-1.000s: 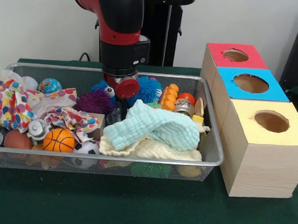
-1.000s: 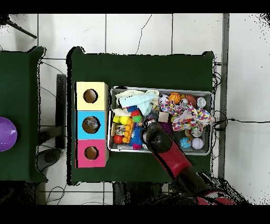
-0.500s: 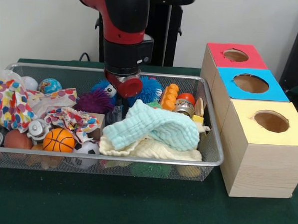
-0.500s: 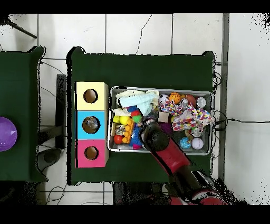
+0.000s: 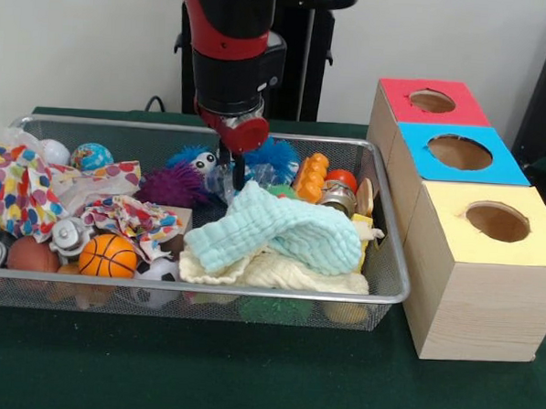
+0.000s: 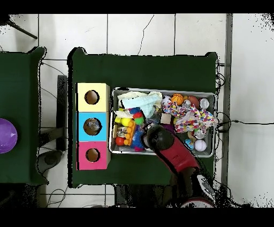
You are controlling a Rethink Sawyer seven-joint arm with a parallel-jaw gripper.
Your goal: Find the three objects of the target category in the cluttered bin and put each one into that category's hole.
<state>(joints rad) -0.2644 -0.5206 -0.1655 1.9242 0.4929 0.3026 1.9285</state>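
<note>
A wire bin [image 5: 387, 220] on the green table is heaped with toys and cloths. My gripper [image 5: 229, 177] hangs from the red arm over the bin's back middle, just behind a folded light blue cloth [image 5: 285, 231]. A small pale, see-through thing [image 5: 220, 180] sits right at its tip; whether it is held does not show. From overhead the arm [image 6: 160, 140] covers the gripper and the bin's [image 6: 163, 90] lower middle. Beside the bin stand three wooden boxes with holes: red [image 5: 432, 101], blue [image 5: 460, 152] and yellow [image 5: 497, 221].
Around the gripper lie a purple spiky ball [image 5: 171, 186], a blue spiky ball [image 5: 277, 157] and an orange ridged toy [image 5: 309, 177]. A mini basketball [image 5: 108, 255] and a polka-dot cloth [image 5: 15, 191] fill the left end. A cream cloth [image 5: 278, 273] lies under the blue one.
The arm has lifted and drifted slightly right, so the gripper now shows above the toys. The light blue cloth's left edge has shifted a little.
</note>
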